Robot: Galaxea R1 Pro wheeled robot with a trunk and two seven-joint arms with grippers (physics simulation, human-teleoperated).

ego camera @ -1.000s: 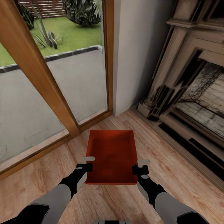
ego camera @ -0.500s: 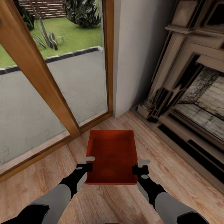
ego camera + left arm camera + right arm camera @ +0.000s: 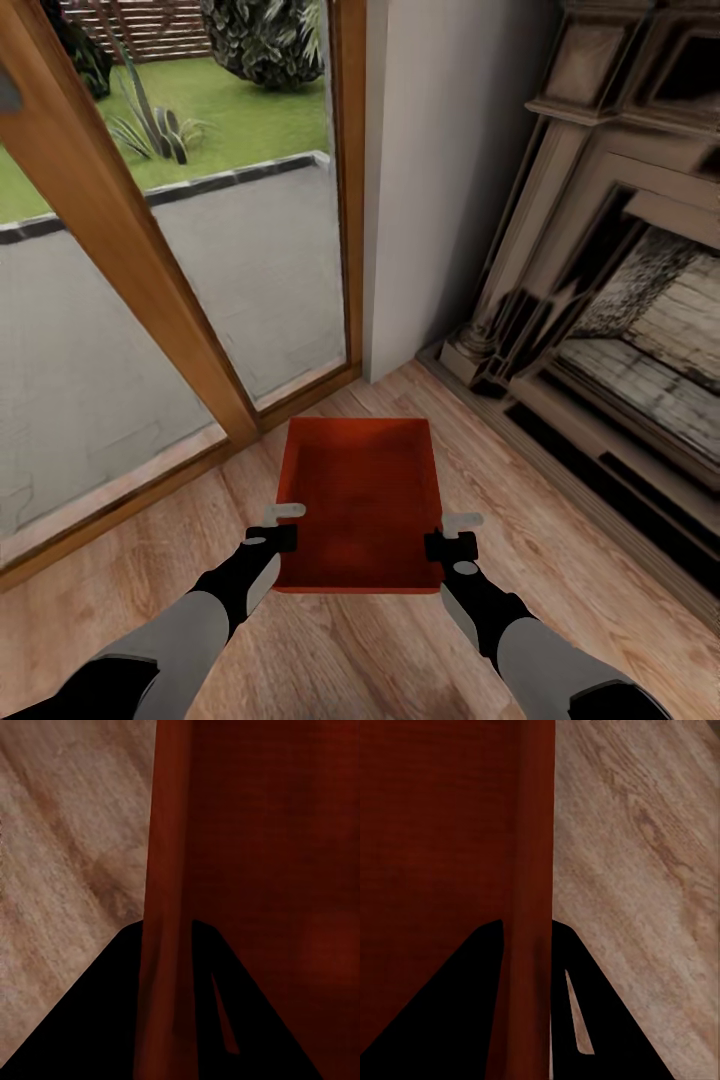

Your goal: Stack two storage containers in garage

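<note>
Over pale wood flooring (image 3: 360,650) beside the fireplace (image 3: 600,300), both grippers clamp the storage container (image 3: 360,500).

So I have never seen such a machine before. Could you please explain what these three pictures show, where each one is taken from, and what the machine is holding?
This is a simulated wheeled robot with two arms, each ending in a two-finger gripper.

The large picture comes from a camera on the robot's head, looking forward and down. The two grey-and-black arms reach out from the bottom edge. Between them is a red-orange storage container, an open-top bin. The left gripper clamps one long side wall and the right gripper clamps the other.

The two dark pictures come from cameras near each gripper. Each shows the black fingers pinching the thin red wall, with the wood floor beyond.

Around the robot are a wood-framed glass door facing a garden, and a fireplace on the right.
</note>
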